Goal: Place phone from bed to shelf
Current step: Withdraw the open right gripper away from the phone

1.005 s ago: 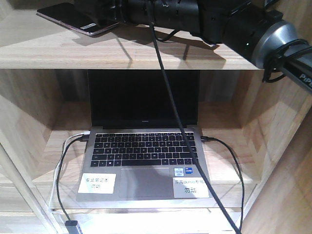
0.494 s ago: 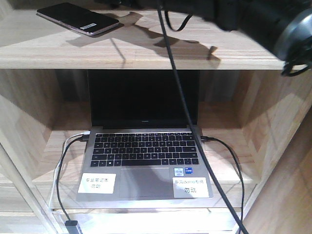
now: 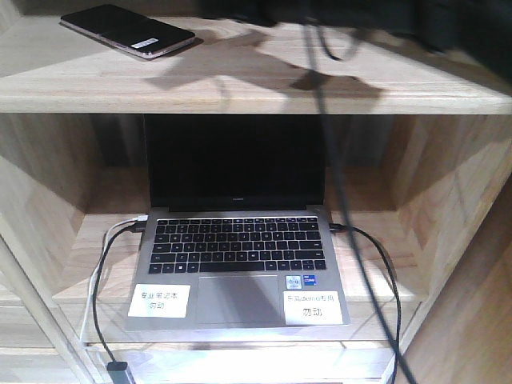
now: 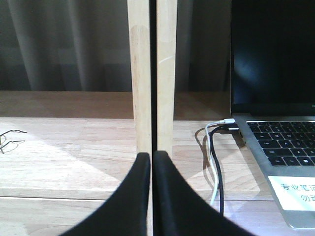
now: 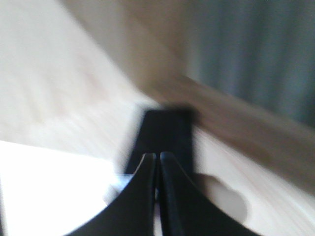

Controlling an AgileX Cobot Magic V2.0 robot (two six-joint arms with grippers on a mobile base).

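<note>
Exterior front-facing view: the phone (image 3: 128,30) is lying flat on the top board of the shelf (image 3: 240,88), nothing gripping it. The compartment below is holding an open laptop (image 3: 236,264) with cables (image 3: 100,296). The left gripper (image 4: 151,162) and right gripper (image 5: 158,164) are both showing fingers pressed together, empty.

Glossy black curved fingers (image 4: 142,196) on the left wrist, tapering upward. Same black tapering shape on the right fingers (image 5: 170,196), blurred. Thin black cable (image 3: 336,184) dangling.
</note>
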